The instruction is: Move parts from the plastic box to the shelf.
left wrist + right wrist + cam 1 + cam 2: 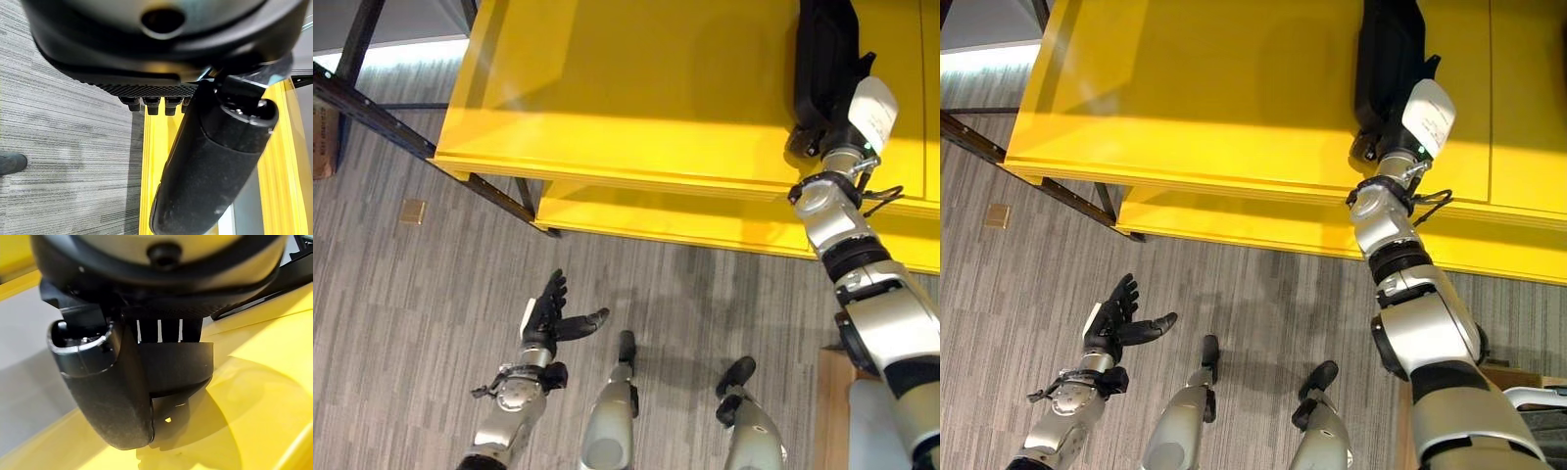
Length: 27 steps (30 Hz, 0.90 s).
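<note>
A long black part (822, 44) lies on the top board of the yellow shelf (607, 88), towards its right end. My right hand (827, 132) reaches over the shelf's front edge and is shut on the near end of that part. A white label lies on the back of that hand. In the right wrist view the thumb (102, 391) and the fingers pinch the black part (181, 367) just above the yellow board. My left hand (548, 318) hangs low over the floor in front of the shelf, open and holding nothing, thumb (210, 166) out to the side.
A lower yellow board (705, 220) juts out under the top one. A dark metal frame bar (372, 117) runs diagonally at the left, beside a cardboard box (323, 137). A small tan square (411, 211) lies on the grey carpet. A wooden surface (827, 411) shows at the lower right.
</note>
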Motion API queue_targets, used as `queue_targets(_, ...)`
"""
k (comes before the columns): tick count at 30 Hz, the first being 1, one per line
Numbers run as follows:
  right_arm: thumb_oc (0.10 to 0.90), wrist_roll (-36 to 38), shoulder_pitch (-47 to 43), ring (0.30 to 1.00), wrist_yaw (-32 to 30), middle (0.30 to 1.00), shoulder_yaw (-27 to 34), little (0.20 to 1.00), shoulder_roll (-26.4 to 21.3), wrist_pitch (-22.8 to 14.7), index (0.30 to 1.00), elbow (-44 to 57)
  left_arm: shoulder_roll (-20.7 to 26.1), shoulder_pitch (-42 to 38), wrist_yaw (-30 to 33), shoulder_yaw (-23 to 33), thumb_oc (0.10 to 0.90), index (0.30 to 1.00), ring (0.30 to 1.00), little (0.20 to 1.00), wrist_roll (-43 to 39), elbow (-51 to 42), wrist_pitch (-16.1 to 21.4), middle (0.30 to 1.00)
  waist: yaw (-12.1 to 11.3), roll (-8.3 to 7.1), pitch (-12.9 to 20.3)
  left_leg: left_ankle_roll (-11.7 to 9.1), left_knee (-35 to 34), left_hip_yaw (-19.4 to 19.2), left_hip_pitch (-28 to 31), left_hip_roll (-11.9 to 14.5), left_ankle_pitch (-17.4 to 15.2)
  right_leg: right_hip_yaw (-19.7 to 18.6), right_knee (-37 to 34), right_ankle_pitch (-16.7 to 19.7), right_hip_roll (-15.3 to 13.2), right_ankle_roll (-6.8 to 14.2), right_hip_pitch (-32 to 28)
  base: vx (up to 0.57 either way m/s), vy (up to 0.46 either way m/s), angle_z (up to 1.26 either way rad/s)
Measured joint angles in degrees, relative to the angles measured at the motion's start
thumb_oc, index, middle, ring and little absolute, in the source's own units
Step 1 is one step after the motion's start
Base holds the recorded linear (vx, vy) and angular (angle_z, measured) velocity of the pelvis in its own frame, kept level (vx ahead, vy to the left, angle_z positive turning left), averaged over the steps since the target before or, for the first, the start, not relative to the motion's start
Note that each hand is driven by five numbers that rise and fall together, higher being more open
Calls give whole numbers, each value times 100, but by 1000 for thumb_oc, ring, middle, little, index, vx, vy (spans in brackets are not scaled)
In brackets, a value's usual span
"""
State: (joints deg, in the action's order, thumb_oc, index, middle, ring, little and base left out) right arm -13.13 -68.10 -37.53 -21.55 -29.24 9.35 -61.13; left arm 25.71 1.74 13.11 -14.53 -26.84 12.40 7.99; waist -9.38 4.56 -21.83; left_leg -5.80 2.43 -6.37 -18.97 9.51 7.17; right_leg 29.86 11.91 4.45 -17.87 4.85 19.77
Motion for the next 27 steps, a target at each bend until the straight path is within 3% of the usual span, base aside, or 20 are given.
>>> queue_targets(8, 400, -18, -1, 300, 5, 300, -16, 300, -36, 37, 300, -29, 0, -4, 0, 0, 900, 1000, 1000, 1000, 0, 0, 0, 1000, 18, -2, -1, 0, 10, 33, -5, 0, 0, 1, 15, -5, -6, 1, 2, 0, 0, 0)
queue_targets(24, 416, -711, -170, 322, 447, 322, -665, 322, -250, 62, 322, -59, 1, -13, -8, -1, 900, 1000, 1000, 1000, 0, 6, 1, 1000, 41, -38, -23, 0, 17, 41, -27, -4, 0, 7, 62, -27, -9, 11, 28, 0, 0, 0)
queue_targets(25, 543, -720, -178, 500, 470, 500, -709, 500, -265, 56, 500, -59, 1, -14, -9, -2, 900, 1000, 1000, 1000, 0, 5, 2, 1000, 64, -41, -25, 0, 17, 41, -27, -4, 0, 7, 63, -27, -9, 11, 27, 0, 0, 0)
queue_targets(26, 794, -738, -180, 852, 482, 852, -712, 852, -267, 51, 852, -58, 1, -14, -9, -1, 900, 1000, 1000, 1000, 0, 6, 2, 1000, 73, -42, -25, 0, 17, 41, -27, -4, 0, 7, 62, -27, -8, 11, 26, 0, 0, 0)
queue_targets(27, 900, -767, -181, 1000, 492, 1000, -712, 1000, -267, 43, 1000, -58, 1, -13, -9, -1, 900, 1000, 1000, 1000, -1, 7, 2, 1000, 76, -42, -26, 0, 17, 40, -27, -4, 0, 7, 63, -27, -7, 11, 27, 0, 0, 0)
